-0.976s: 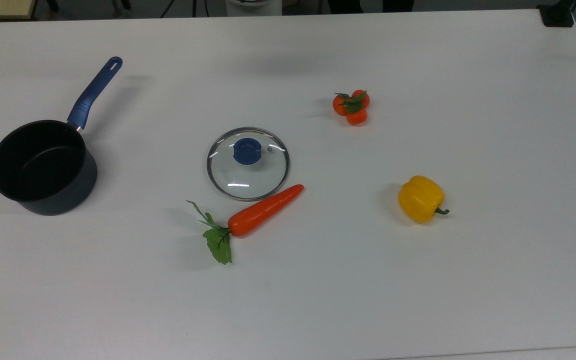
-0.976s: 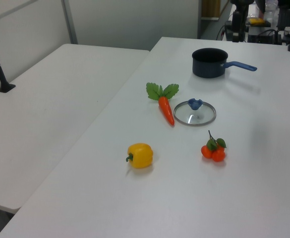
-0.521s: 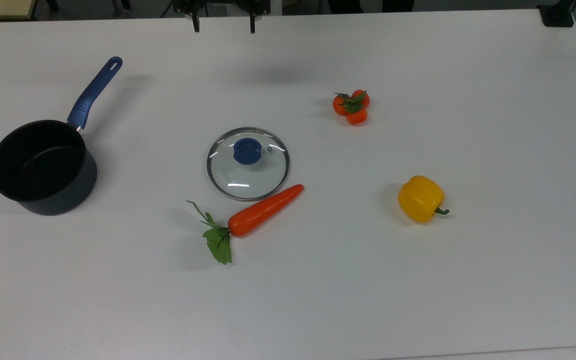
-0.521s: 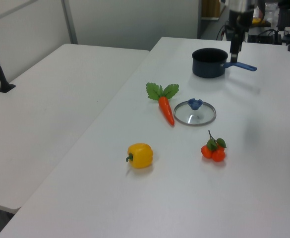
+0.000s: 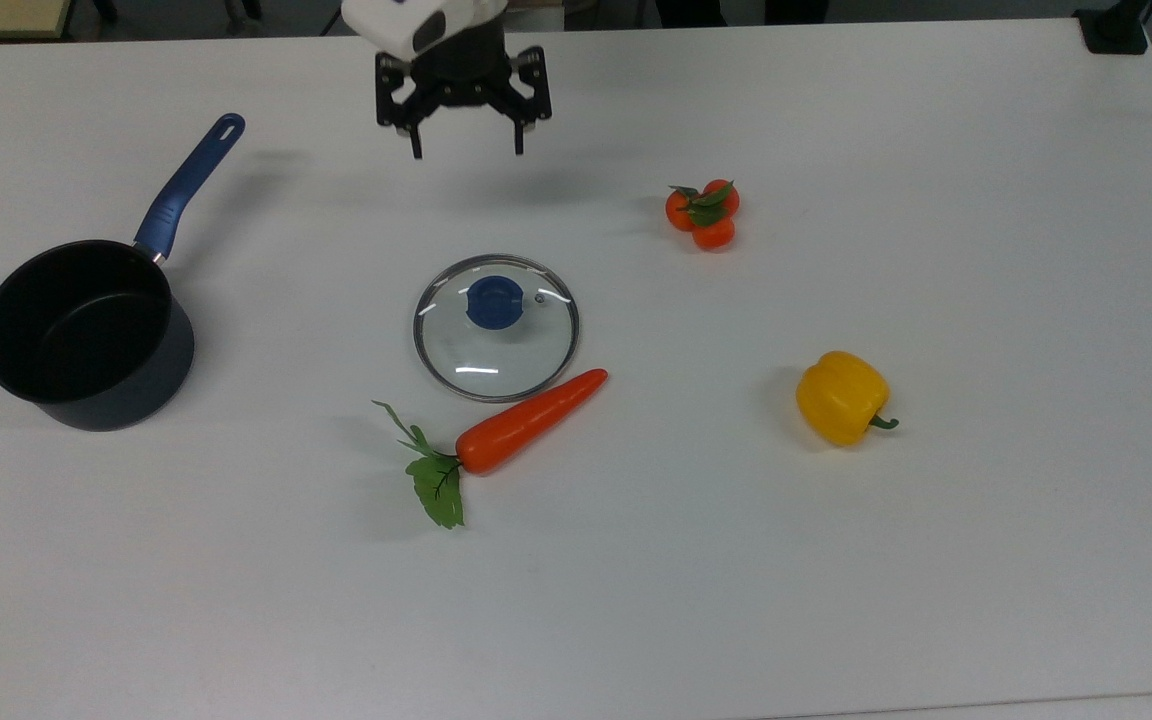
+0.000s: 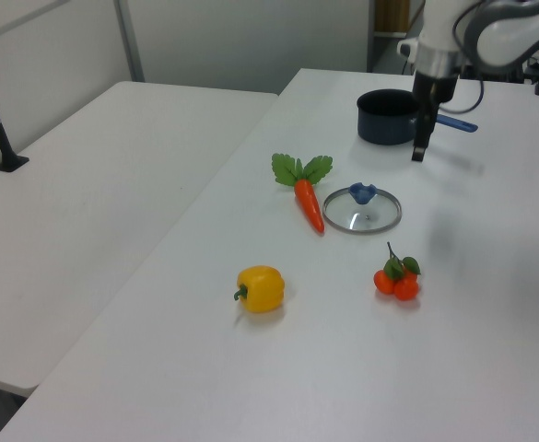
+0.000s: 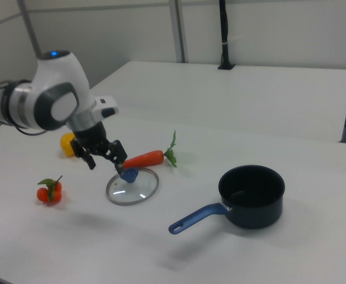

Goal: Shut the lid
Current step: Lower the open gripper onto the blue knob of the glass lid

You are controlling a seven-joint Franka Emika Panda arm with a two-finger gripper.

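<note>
Above the table (image 5: 936, 150), end effector (image 5: 467, 152) spread.

Bright colours on a white table (image 5: 986, 560)

Clear lid (image 5: 496, 345) with silver rim and blue knob; black pan (image 5: 86, 335) with blue handle; orange carrot (image 5: 526, 422) with green leaves; yellow pepper (image 5: 841, 397) with green stem; orange-red tomatoes (image 5: 703, 214) with green leaves; black gripper (image 5: 468, 153) on a white arm.
</note>
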